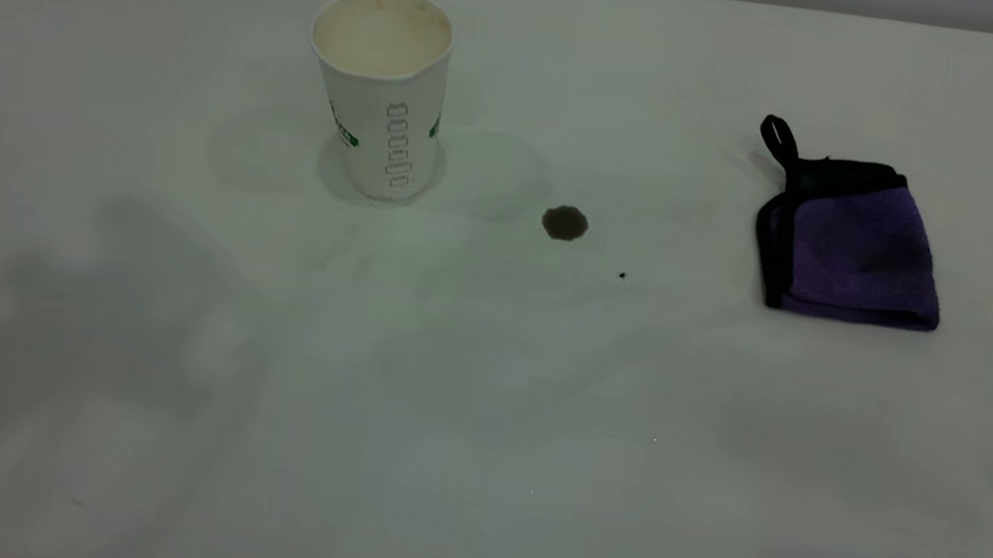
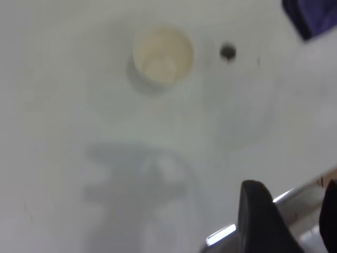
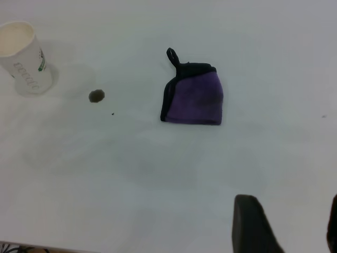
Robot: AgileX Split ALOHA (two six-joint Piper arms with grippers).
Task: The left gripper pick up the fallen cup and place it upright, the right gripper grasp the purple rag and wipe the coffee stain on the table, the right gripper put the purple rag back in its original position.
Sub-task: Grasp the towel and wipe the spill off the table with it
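**Cup upright, stain unwiped, rag lying folded**

The white table (image 1: 468,472) fills the exterior view, with soft arm shadows across its near part. Neither arm shows in that view.

The purple rag (image 1: 856,244) lies flat and folded on the right side of the table, its black edging along the side facing the stain and its small black loop (image 1: 779,136) pointing away toward the far edge. Nothing touches it.

The paper cup (image 1: 379,89) stands upright on the left side, mouth up, cream interior showing, with green logo marks and a ribbed column on its wall. From the left wrist view its open mouth (image 2: 162,55) is seen from above.

The coffee stain (image 1: 565,223) sits between cup and rag, nearer the cup and apart from both. A tiny black speck (image 1: 622,275) lies just beside it, on the rag's side.

The left gripper (image 2: 295,221) hangs above the table, well apart from the cup, its dark fingers (image 2: 260,216) spread with nothing between them. The right gripper (image 3: 295,226) is likewise up off the table, well apart from the rag, fingers (image 3: 253,224) parted and empty.
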